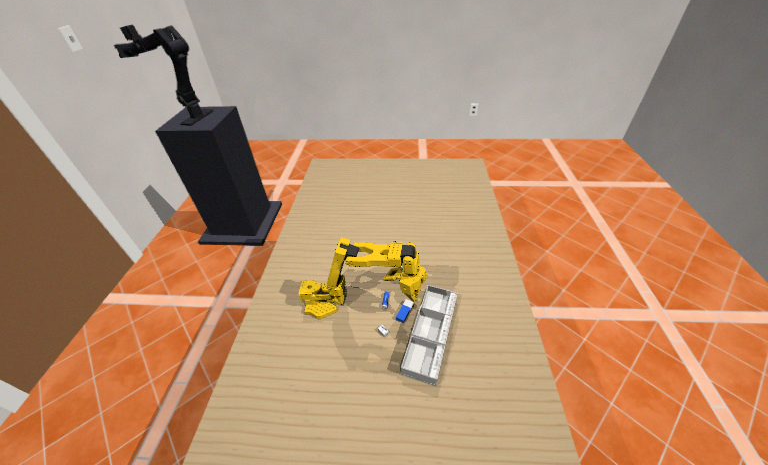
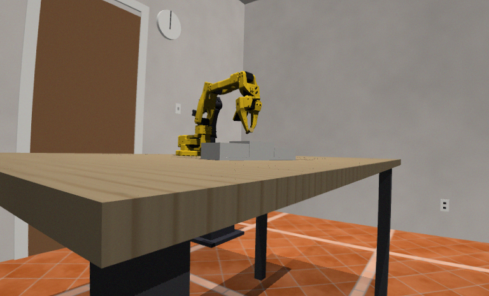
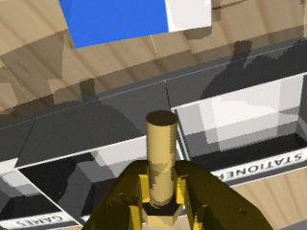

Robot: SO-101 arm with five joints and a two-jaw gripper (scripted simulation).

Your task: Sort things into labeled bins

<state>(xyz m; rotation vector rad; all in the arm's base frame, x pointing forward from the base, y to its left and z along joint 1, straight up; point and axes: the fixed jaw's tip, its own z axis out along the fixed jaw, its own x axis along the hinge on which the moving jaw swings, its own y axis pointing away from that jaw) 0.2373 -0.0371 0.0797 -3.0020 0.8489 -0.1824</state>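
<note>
My gripper (image 1: pixel 412 293) is shut on a brass-coloured bolt (image 3: pixel 160 153), held by its hex head with the shaft pointing up. It hangs above the near wall of a grey row of three bins (image 1: pixel 429 333), near the row's far end; it also shows in the exterior view (image 2: pixel 249 128). In the wrist view the bolt is over the divider between two compartments; the right one (image 3: pixel 249 122) has a label starting "STATIONE". A blue and white eraser (image 1: pixel 403 311) lies on the table just beside the bins and also shows in the wrist view (image 3: pixel 137 8). A blue battery (image 1: pixel 385 299) and a small white and grey thing (image 1: pixel 382 329) lie nearby.
The arm's yellow base (image 1: pixel 320 296) stands to the left of the things. The bin row shows as a low grey block in the exterior view (image 2: pixel 248 150). A black pedestal with a dark arm (image 1: pixel 218 177) stands on the floor beyond the table's left edge.
</note>
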